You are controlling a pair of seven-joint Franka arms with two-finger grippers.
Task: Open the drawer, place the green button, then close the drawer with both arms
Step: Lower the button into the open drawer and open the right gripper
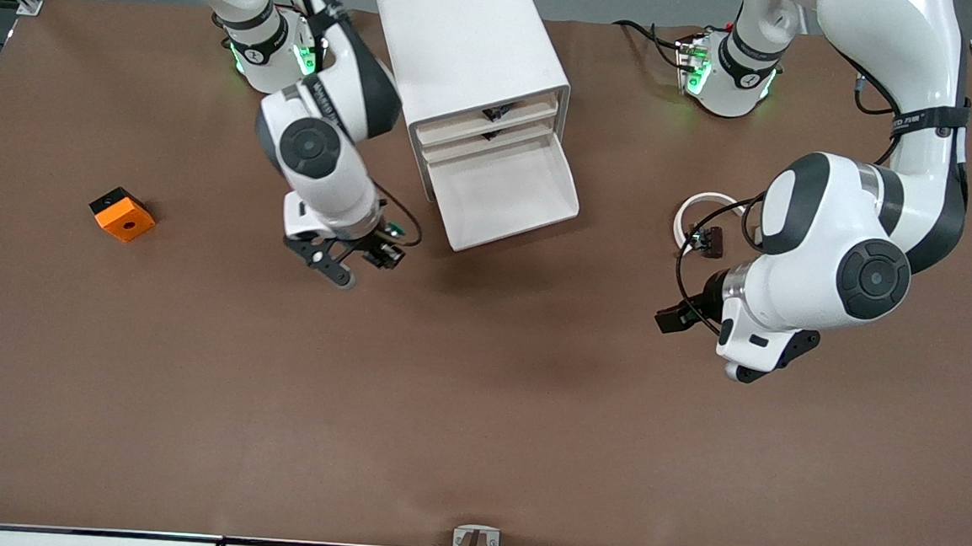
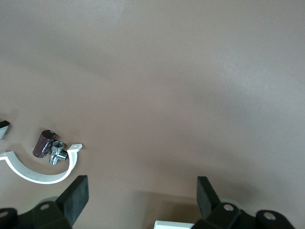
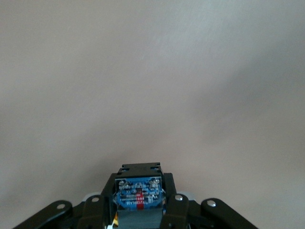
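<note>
The white cabinet (image 1: 466,44) stands at the table's back middle. Its lowest drawer (image 1: 511,215), a wide shallow white tray, is pulled out and looks empty. My right gripper (image 1: 377,258) is shut on the button (image 1: 388,252) and holds it above the brown table, beside the open drawer toward the right arm's end. In the right wrist view the button's bluish base (image 3: 138,193) sits between the black fingers (image 3: 172,210). My left gripper (image 1: 676,318) is open and empty over bare table; its fingers (image 2: 76,195) stand wide apart.
An orange cube with a hole (image 1: 122,214) lies toward the right arm's end. A white ring piece (image 1: 701,206) with small black-brown parts (image 1: 712,240) lies near the left gripper; they also show in the left wrist view (image 2: 38,174). Two upper drawers have black handles (image 1: 496,113).
</note>
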